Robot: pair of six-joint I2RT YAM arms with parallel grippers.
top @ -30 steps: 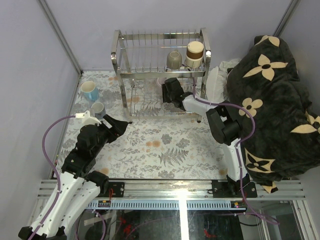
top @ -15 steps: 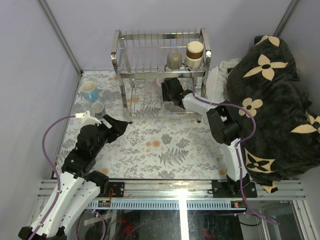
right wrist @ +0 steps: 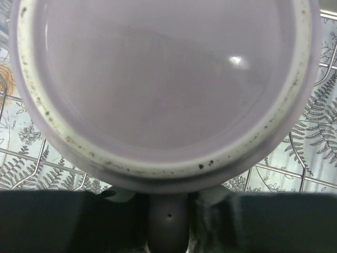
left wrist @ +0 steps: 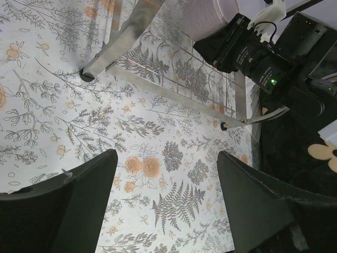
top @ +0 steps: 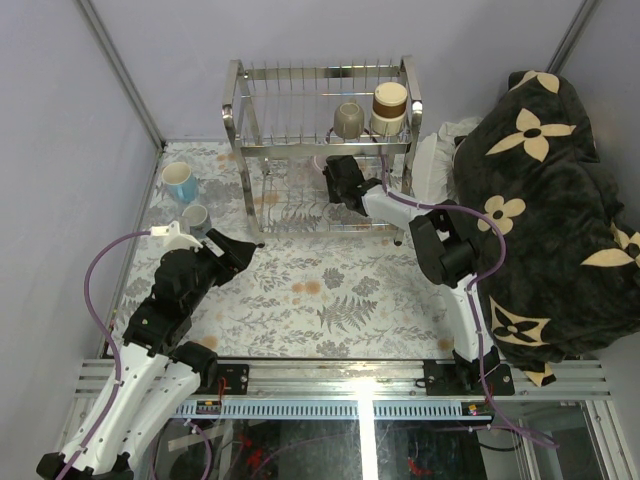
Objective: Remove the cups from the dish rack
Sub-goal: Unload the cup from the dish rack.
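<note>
Though two cups (top: 180,183) sit left of the rack (top: 240,100), three remain inside; the right gripper (right wrist: 167,205) seemingly pinches the lilac mug (right wrist: 158,79).

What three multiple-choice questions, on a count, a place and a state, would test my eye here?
1. How many cups stand on the floral-patterned table left of the shiny chrome wire dish rack? A) one B) two C) four
2. Where is the brown-and-cream ceramic cup? A) rack's top shelf B) rack's bottom shelf C) table
3. How is the left gripper? A) open, empty B) shut on a cup C) shut on a wire
B: a light blue mug and a grey-blue cup. A: it stands on the upper tier. A: its fingers stand wide apart with only table between.
</note>
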